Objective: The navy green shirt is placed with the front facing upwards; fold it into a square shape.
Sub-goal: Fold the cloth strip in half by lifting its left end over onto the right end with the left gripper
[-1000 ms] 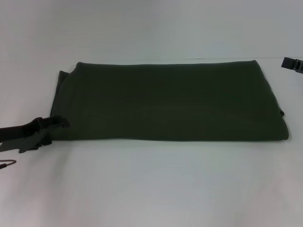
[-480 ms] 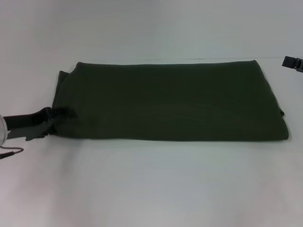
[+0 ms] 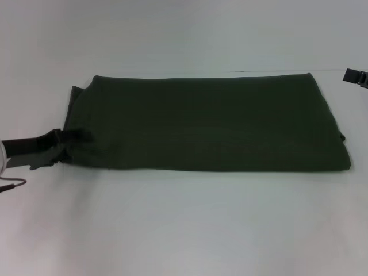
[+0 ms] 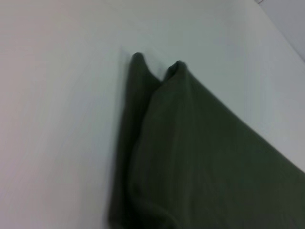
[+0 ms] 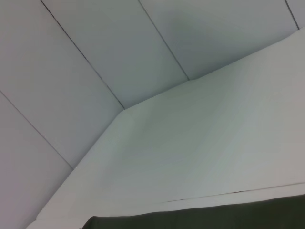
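The navy green shirt (image 3: pixel 207 123) lies on the white table (image 3: pixel 184 224) as a long, plain dark green rectangle, wide from left to right. No lettering shows. A narrower layer sticks out at its far left end. My left gripper (image 3: pixel 68 141) reaches in low from the left and meets the shirt's near left corner, its dark tips merging with the cloth. The left wrist view shows that end of the shirt (image 4: pixel 200 157) close up, with two small peaks at the far corner. My right gripper (image 3: pixel 356 76) hangs at the right edge, off the shirt, beyond its far right corner.
A thin cable (image 3: pixel 11 184) trails beside the left arm. In the right wrist view, the table's far corner, panelled wall (image 5: pixel 119 52) and a strip of the shirt (image 5: pixel 214 217) show. Bare white table surrounds the shirt.
My left gripper has moved away from me and slightly right, its tips still over the shirt's left edge. The right gripper has stayed where it was.
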